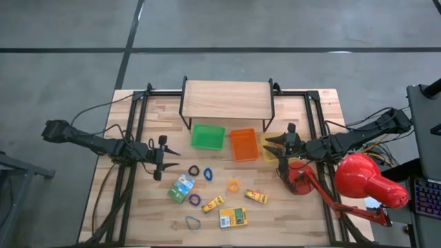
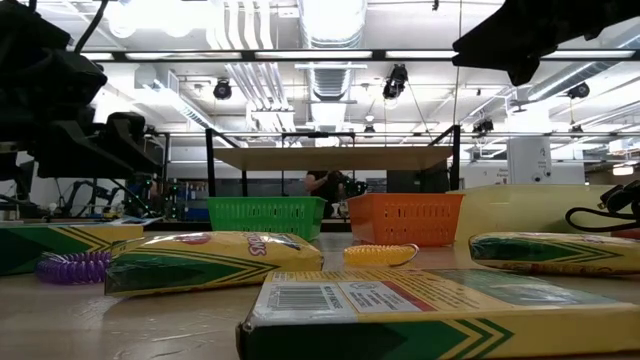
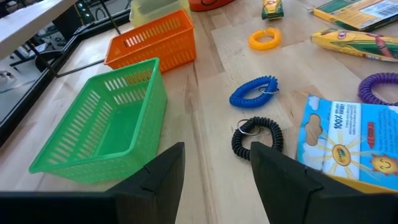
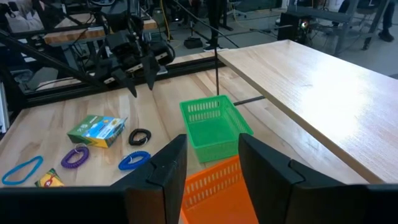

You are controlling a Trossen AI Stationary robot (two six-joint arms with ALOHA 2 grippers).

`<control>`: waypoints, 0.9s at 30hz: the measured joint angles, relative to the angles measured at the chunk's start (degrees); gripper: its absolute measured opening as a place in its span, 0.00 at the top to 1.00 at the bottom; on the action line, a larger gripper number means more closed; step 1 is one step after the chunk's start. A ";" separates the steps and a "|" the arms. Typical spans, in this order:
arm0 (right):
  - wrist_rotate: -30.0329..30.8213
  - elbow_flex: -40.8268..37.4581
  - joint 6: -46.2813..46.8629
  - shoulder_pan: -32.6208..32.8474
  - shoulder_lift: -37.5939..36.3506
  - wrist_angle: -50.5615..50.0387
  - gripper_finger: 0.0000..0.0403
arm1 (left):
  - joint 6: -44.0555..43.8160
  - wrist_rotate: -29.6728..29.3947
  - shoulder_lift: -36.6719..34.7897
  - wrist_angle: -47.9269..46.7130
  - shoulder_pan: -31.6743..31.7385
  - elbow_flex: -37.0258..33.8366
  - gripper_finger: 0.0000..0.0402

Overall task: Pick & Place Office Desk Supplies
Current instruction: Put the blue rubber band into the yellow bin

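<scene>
While both arms hover: nothing is held.
Left gripper (image 1: 167,160): jaws parted, empty, near black coiled rubber-band loop (image 3: 257,137).
Right gripper (image 1: 273,146): parted, empty, above yellow plastic tray (image 1: 243,144).
Advice: straddle the coil, descend square.

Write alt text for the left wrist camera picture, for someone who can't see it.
Looking past the left gripper, jaws open and empty, a wooden table holds a black coil band nearest, a blue coil band beyond it, and a green tray beside an orange tray. Crayon boxes and yellow and purple coils lie alongside.
</scene>
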 joint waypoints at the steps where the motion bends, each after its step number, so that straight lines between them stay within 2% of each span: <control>1: 0.00 0.00 0.00 -0.01 0.00 0.00 0.66 | 0.01 -0.09 0.00 0.00 0.00 0.01 0.54; 6: 0.00 0.00 0.00 0.00 0.00 0.00 0.67 | 9.05 -0.15 0.00 0.03 0.00 0.02 0.54; 9: 0.00 0.00 -0.01 0.00 0.00 -0.02 0.68 | 10.36 0.30 0.00 0.41 -0.01 0.00 0.54; 13: 0.00 0.00 -0.01 0.00 0.00 -0.01 0.68 | -2.60 0.97 0.06 2.03 -0.02 0.00 0.54; 16: 0.00 0.00 0.00 0.00 0.00 -0.02 0.68 | -26.16 2.87 0.00 3.67 -0.02 0.21 0.54; 17: 0.00 0.00 -0.02 0.00 0.00 -0.02 0.68 | -30.19 3.05 0.00 3.85 -0.02 0.47 0.54; 24: 0.00 0.00 -0.02 -0.01 0.00 -0.04 0.67 | -28.06 5.08 0.04 2.55 -1.76 5.76 0.54; 27: 0.00 0.00 0.00 -0.02 0.00 -0.04 0.68 | -27.52 5.11 0.05 -2.15 -3.21 9.39 0.54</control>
